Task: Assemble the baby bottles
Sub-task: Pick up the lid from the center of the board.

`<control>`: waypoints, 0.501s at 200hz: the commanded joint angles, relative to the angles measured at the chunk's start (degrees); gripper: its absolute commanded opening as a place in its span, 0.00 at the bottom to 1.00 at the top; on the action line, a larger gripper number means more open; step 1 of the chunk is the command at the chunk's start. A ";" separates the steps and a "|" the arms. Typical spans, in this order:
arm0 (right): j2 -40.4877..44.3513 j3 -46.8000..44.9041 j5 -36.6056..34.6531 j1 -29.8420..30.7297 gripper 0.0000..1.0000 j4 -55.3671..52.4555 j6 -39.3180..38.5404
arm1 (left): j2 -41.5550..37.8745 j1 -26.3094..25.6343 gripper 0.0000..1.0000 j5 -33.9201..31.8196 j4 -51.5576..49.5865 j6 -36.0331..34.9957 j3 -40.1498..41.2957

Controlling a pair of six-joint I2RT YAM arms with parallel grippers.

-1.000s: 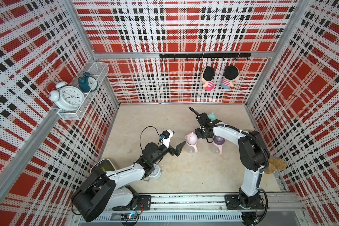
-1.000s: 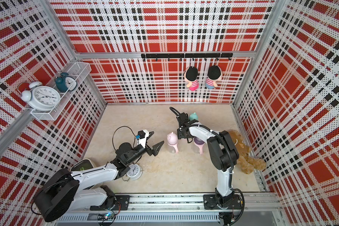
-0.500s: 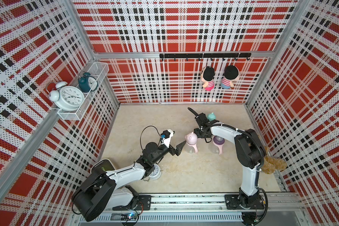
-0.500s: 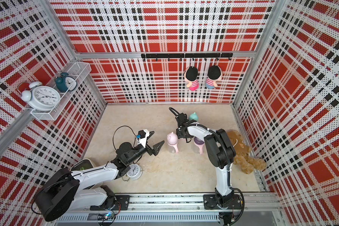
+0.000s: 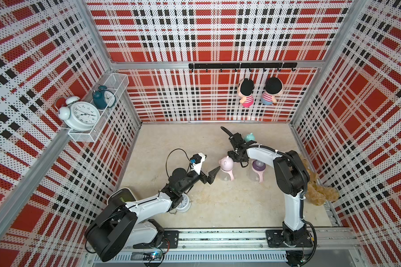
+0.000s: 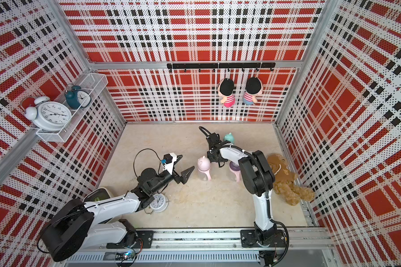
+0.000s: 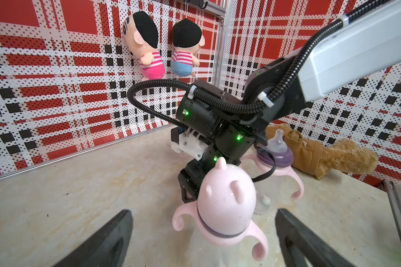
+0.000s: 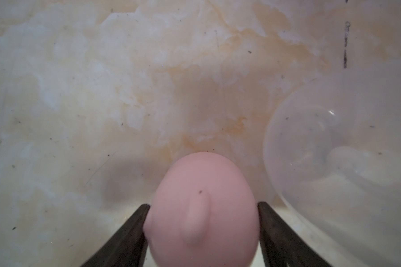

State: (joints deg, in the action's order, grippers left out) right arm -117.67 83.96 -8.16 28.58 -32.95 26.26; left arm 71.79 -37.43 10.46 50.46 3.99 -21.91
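Noted a small swing of the right arm's elbow toward 9 o'clock over the last second; grippers and bottles otherwise in the same spots.

Both top views:
- Pink bottle (image 5: 226, 173) upright near floor centre, pink dome cap (image 5: 226, 161) seated on it.
- Right gripper (image 5: 229, 158) down at a separate pink cap behind that bottle.
- Left gripper (image 5: 212, 161) just beside the bottle at 9 o'clock, spread wide, empty.
- Second bottle (image 5: 257, 170) at 3 o'clock of the first, near but apart: purple collar, pink handles, no cap.
- Teal dome cap (image 6: 228, 138) toward 1 o'clock, behind the right arm; whatever sits under it hidden.

Left wrist view:
- Cap sitting square on two-handled ring (image 7: 220, 233).
- Left fingers (image 7: 107, 240) wide to either side, touching nothing.
- Bare nipple (image 7: 278, 138) standing on the second bottle, brown plush toy (image 7: 333, 157) behind.

Right wrist view:
- Jaws tight on both flanks of the separate cap, at or barely off its sides.
- Cannot tell whether gripped or not.
- Clear body (image 8: 333, 161) of the second bottle alongside.

Judged progress:
- First bottle looks finished.
- Second probably lacks only a cap, and a spare pink cap is between the right gripper's fingers.
- Teal one unknown.
- Likely next: put the spare cap on the second bottle, then see to the teal parts.
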 commanded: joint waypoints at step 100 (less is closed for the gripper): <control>-3.35 2.17 -1.50 -0.28 0.71 0.15 -0.57 | -0.87 -0.28 0.98 0.09 -1.27 -1.00 -1.37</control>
State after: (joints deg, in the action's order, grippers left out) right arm -119.26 84.88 -8.73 28.58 -32.93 25.96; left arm 71.79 -37.43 10.46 50.28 3.70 -21.93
